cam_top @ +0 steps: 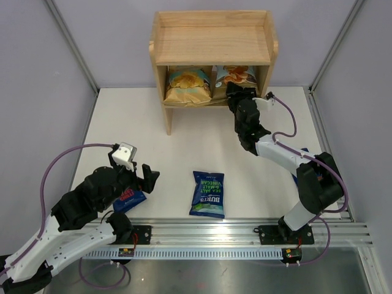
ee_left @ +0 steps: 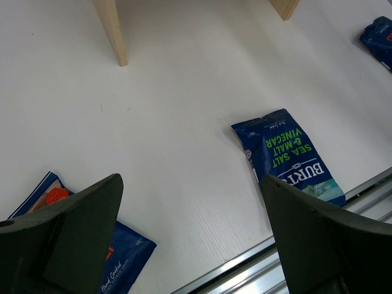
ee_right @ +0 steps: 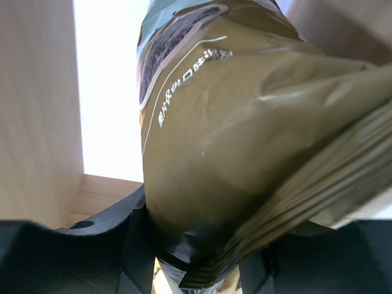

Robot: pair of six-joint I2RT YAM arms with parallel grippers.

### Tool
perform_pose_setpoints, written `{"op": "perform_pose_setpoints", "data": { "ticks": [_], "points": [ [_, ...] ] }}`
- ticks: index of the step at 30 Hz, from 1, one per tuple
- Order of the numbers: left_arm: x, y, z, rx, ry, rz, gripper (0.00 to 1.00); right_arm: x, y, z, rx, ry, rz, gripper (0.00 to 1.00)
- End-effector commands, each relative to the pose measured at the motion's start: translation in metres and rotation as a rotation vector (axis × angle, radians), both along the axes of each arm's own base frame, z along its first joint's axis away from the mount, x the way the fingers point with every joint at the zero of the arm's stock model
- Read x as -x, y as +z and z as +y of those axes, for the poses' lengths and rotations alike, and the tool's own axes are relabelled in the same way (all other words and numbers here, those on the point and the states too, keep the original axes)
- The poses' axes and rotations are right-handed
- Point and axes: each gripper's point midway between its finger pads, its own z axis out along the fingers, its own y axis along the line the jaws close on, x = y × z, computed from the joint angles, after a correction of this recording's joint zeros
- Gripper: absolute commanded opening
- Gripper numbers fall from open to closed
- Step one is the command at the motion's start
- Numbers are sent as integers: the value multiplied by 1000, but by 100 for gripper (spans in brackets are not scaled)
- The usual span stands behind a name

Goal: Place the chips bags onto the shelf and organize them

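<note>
The wooden shelf (cam_top: 211, 43) stands at the back centre. On its lower tier the yellow Chips bag (cam_top: 188, 86) stands at the left and the Cassava Chips bag (cam_top: 237, 75) at the right. My right gripper (cam_top: 237, 93) is at the shelf front, shut on the Cassava bag's lower edge (ee_right: 245, 141). The green-lettered Burts bag (cam_top: 207, 193) lies flat at front centre and also shows in the left wrist view (ee_left: 288, 156). My left gripper (cam_top: 146, 176) is open and empty, just right of a red-lettered Burts bag (cam_top: 130, 199), which also shows in the left wrist view (ee_left: 119, 257).
Another dark-blue bag (ee_left: 380, 37) lies at the right, mostly hidden under the right arm in the top view (cam_top: 297, 177). The shelf's front legs (ee_left: 111, 30) stand on the white table. A metal rail (cam_top: 245, 233) runs along the near edge.
</note>
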Motion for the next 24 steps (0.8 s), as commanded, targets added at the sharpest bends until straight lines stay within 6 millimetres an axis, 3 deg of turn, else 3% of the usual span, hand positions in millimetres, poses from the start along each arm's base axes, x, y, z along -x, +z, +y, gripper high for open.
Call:
{"op": "perform_pose_setpoints", "data": {
  "ticks": [1,5,14,16,24],
  "points": [
    [-1,12,-6,40,-30,-44,99,-4,12,-9,-2,-65,9,26],
    [-1,12,-7,38,-31,-42,99,-4,4,-5,45,-45,47,44],
    [-1,12,-7,37,-32,-43,99,8,-6,-4,105,31,148,66],
    [-1,12,-7,38,-33,-43,99,12,-10,-4,116,47,175,75],
    [-1,11,-8,33,-36,-38,99,30,-13,-18,127,67,215,81]
  ]
}}
